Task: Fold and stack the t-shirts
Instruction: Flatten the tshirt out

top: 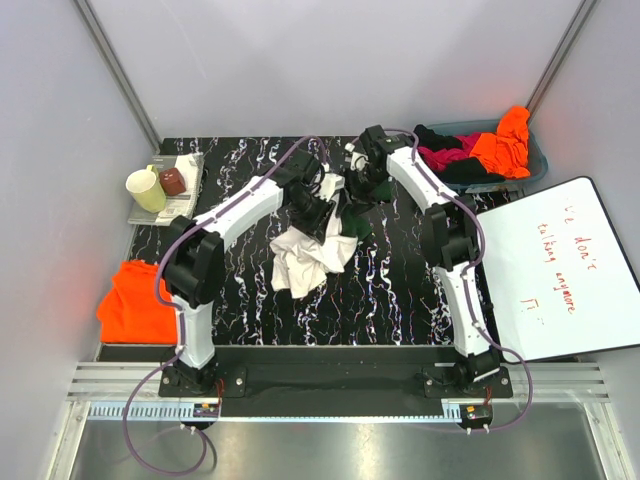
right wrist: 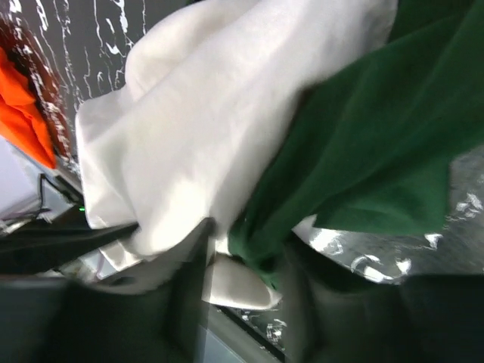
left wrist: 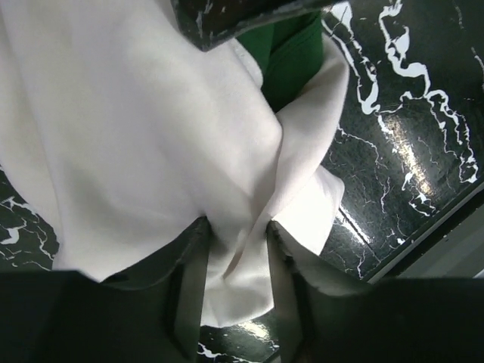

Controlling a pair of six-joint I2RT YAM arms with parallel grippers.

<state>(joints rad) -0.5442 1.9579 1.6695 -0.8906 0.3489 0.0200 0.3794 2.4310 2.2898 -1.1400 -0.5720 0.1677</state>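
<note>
A cream t-shirt (top: 308, 258) with dark green sleeves hangs bunched over the middle of the black marbled table (top: 400, 300). My left gripper (top: 318, 212) pinches a fold of its cream cloth (left wrist: 151, 128) between both fingers, and the left gripper (left wrist: 238, 227) is closing on it. My right gripper (top: 358, 190) holds the same shirt just beside the left gripper. There the right gripper (right wrist: 248, 238) is closing on cream cloth (right wrist: 204, 113) and a green sleeve (right wrist: 378, 128). An orange t-shirt (top: 135, 300) lies at the table's left edge.
A grey bin (top: 535, 160) at the back right holds orange, magenta and black shirts. A white board (top: 555, 270) with red writing lies on the right. At the back left a tray carries a pale mug (top: 147, 188) and a brown object (top: 173, 181).
</note>
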